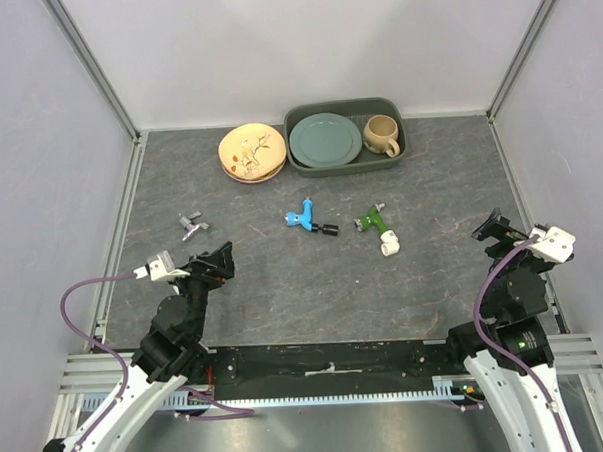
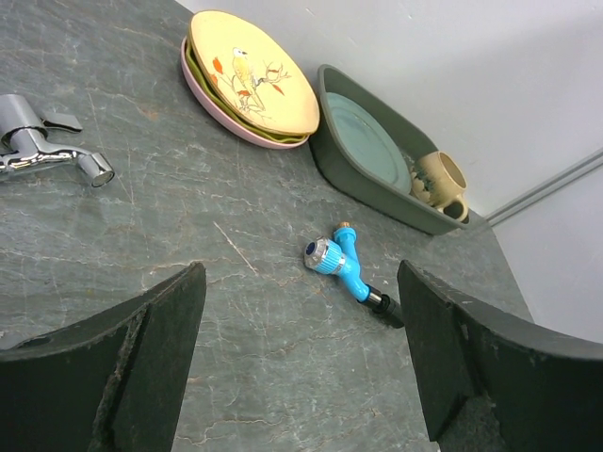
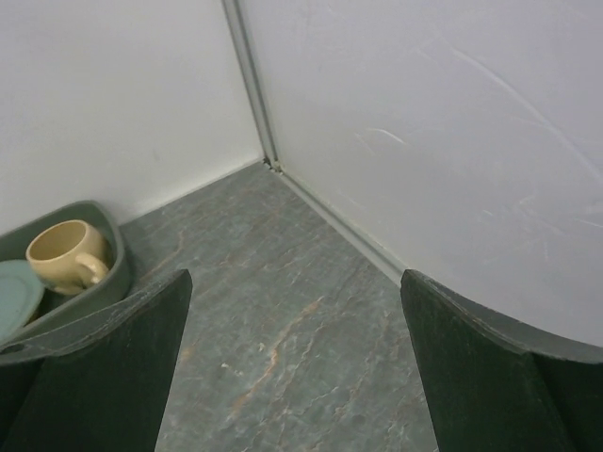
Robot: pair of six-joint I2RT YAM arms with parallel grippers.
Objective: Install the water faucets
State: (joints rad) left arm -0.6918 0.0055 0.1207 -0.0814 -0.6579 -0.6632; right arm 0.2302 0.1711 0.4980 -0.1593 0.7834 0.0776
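Note:
The light blue faucet with a black end lies mid-table; it also shows in the left wrist view, ahead of the fingers. The green faucet lies to its right, touching a white elbow fitting. My left gripper is open and empty, at the near left, well short of the blue faucet. My right gripper is open and empty at the near right, facing the back right corner; neither faucet shows in its wrist view.
A grey metal tap piece lies at the left. Stacked yellow and pink plates sit at the back. A green bin holds a teal plate and a beige mug. Walls enclose the table.

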